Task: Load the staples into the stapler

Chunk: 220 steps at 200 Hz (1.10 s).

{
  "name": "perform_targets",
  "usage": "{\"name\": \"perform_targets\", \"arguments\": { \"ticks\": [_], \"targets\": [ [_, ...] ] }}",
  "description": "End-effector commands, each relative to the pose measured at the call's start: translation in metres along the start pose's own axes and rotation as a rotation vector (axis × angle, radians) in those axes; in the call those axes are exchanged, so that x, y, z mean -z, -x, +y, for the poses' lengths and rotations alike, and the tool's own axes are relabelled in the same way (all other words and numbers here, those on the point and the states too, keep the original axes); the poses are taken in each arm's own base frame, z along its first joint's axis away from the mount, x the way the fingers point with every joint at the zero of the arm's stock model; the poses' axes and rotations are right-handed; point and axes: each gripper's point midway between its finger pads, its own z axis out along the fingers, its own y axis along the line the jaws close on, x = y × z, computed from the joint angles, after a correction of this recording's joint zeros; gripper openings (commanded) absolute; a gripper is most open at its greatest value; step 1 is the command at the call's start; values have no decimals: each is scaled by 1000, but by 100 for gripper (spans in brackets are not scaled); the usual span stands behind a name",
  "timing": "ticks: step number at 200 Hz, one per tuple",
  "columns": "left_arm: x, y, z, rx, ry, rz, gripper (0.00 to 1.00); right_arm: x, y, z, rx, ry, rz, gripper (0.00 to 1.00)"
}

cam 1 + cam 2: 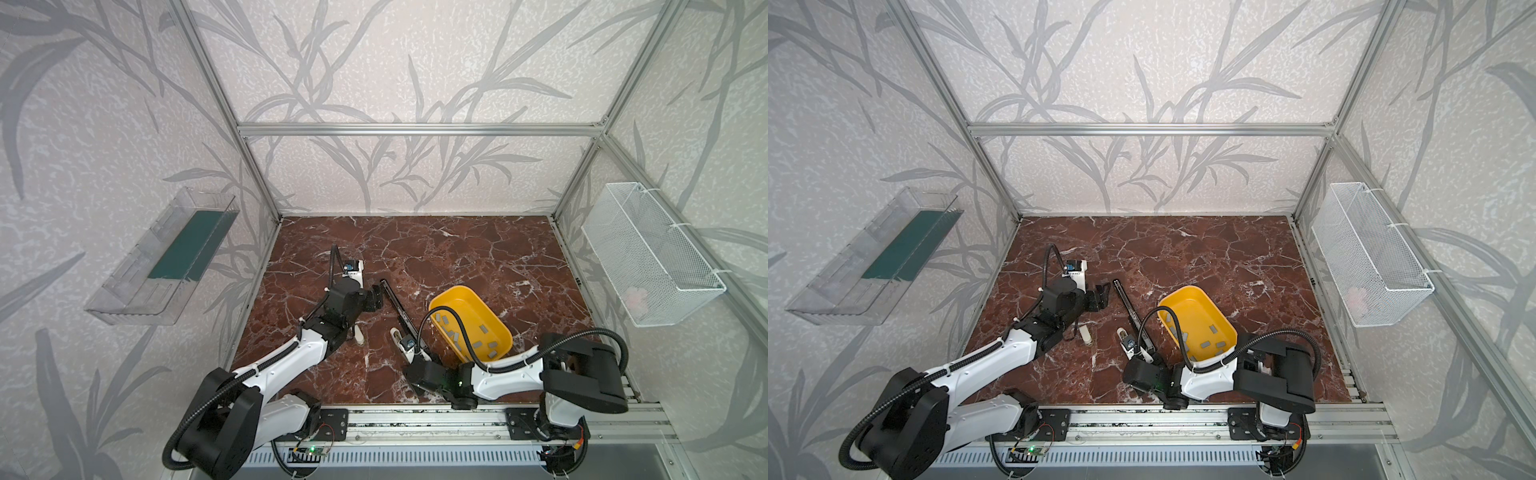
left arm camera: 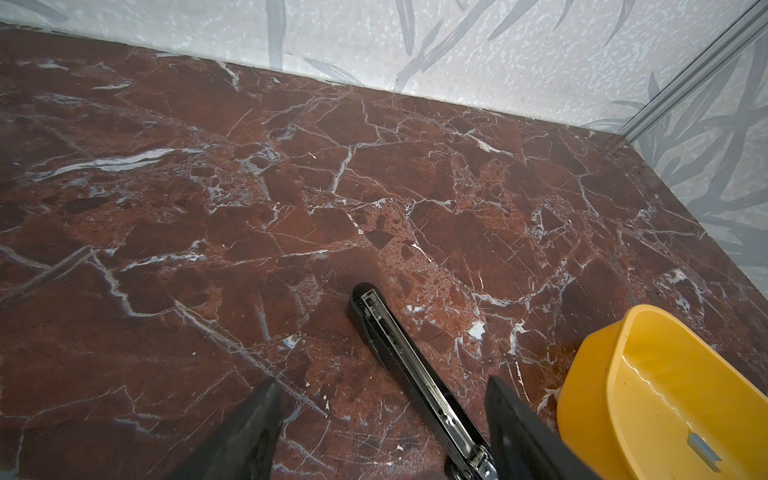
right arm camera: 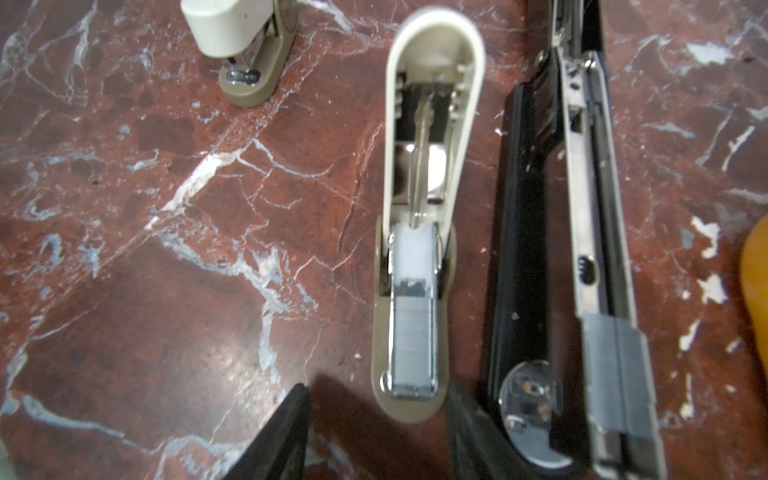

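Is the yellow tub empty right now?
No, several small grey staple strips lie scattered on the floor of the yellow tub in both top views.

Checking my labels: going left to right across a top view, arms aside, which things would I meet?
clear wall shelf → small cream stapler → black stapler → yellow bin → white wire basket
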Motion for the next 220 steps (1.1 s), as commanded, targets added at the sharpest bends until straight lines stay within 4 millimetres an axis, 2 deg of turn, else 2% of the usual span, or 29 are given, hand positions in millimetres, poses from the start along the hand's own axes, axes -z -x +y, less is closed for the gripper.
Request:
{"name": "perform_targets", "arguments": {
  "ticks": [1, 49, 130, 175, 220],
  "targets": [
    [4, 17, -5, -9, -8, -40, 77, -10, -24, -10, 22, -25, 67, 52],
    [4, 16, -6, -10, -13, -38, 76, -16, -32, -13, 45, -43, 86, 42],
    [3, 16, -5, -7, -7, -37, 76, -10, -41, -23, 95, -100, 121, 41],
    [5, 17, -7, 23, -18, -40, 75, -13, -45, -28, 119, -119, 121, 33],
    [3, 9, 6, 93, 36, -43, 73, -15, -45, -31, 126, -121, 81, 28]
  ]
}}
